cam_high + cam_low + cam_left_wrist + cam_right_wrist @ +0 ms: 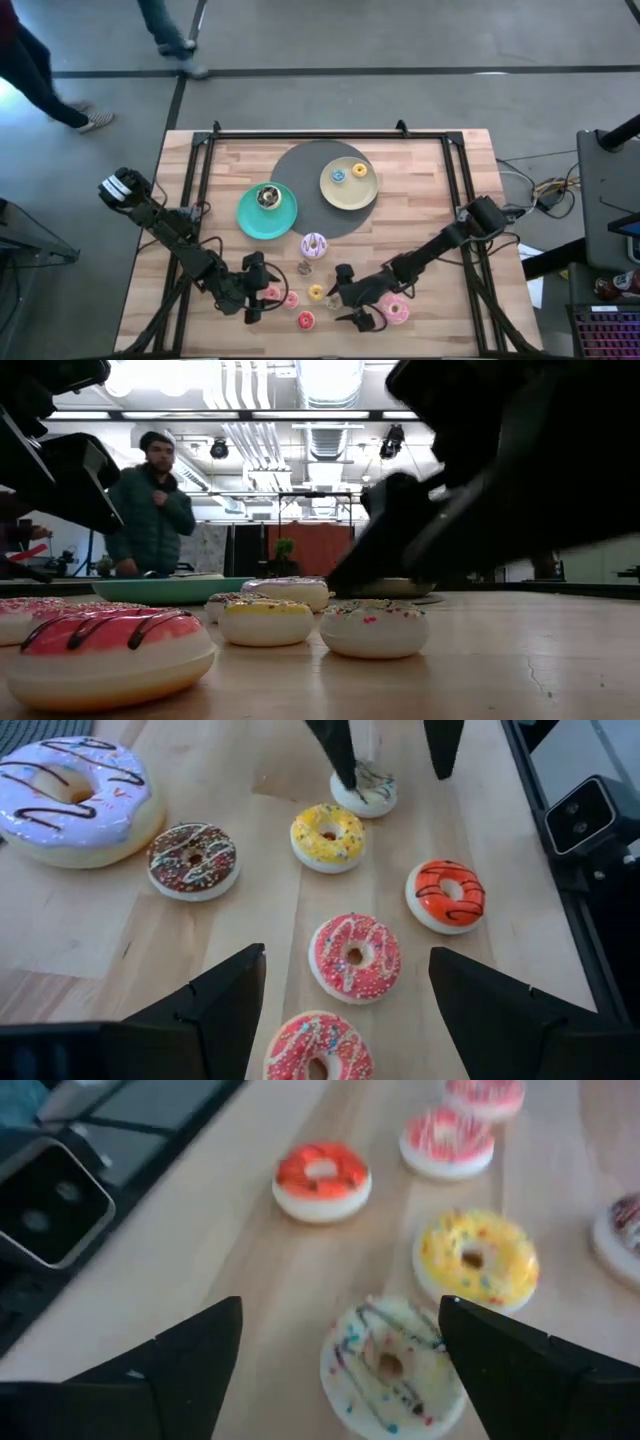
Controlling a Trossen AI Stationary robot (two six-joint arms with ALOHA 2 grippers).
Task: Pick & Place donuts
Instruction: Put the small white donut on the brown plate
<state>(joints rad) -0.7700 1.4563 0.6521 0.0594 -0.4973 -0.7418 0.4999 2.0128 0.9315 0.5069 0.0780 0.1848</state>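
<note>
The right gripper (358, 312) hangs low over the table's (430, 230) near edge, at about 6 o'clock from the grey mat (310, 172). Its fingers (180, 1360) stand apart, straddling a white donut (392, 1365) with sprinkles that lies on the wood between them; whether a finger touches it I cannot tell. A yellow donut (476, 1258) lies just beside it, a red donut (321, 1180) and two pink ones farther off.

The left gripper (256, 300) waits at about 7 o'clock from the mat, its fingers (215, 1005) apart with nothing between them, pointing over a pink donut (354, 956).

A large lilac donut (314, 245) lies at the mat's 6 o'clock edge, a small brown donut (193, 859) just beside it. A large pink donut (396, 311) lies at 3 o'clock from the right gripper.

The teal plate at the mat's left edge holds a brown donut and the yellow plate (349, 195) on the mat holds two tiny ones. A person (152, 510) stands behind the table.
</note>
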